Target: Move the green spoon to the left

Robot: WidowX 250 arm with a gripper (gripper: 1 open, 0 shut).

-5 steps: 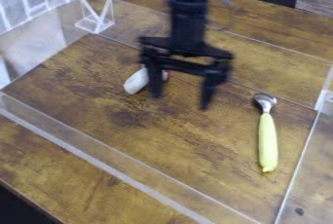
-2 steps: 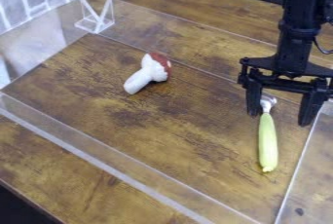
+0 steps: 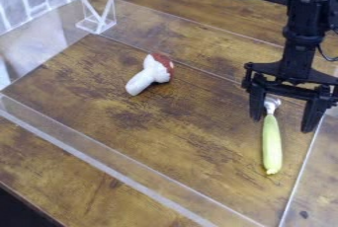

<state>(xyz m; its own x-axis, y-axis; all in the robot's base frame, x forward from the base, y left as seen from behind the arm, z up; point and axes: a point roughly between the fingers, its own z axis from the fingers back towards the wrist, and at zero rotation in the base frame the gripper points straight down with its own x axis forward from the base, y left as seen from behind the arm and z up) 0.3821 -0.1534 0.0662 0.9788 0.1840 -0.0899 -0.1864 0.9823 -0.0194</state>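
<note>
We saw the tool point(image 3: 290, 113) standing with its two fingers spread wide and pointing down, at the right of the frame, straddling the upper end of the green spoon point(image 3: 271, 138). Nothing was pinched between them. The spoon lay flat on the desk point(image 3: 199, 132) at the right side, its small silver bowl toward the top of the frame just between the fingers, and its yellow-green handle running down toward the lower right.

We judged the main risk to be in the grasp itself. The spoon looked slim and low, so fingers closing a little too high could have slid over it and shut on nothing. The fingers also stood over the bowl end rather than the middle of the handle, so a lift from there could have let the long handle droop or swing. The clear wall point(image 3: 306, 162) ran close along the right edge of the spoon, and we thought the nearer finger could have struck it.

The toy mushroom point(image 3: 148, 73) lay well apart, toward the upper left of centre. It sat roughly along a leftward path, so a low carry could have knocked it. A clear stand point(image 3: 95, 18) stood at the upper left, far off.
</note>
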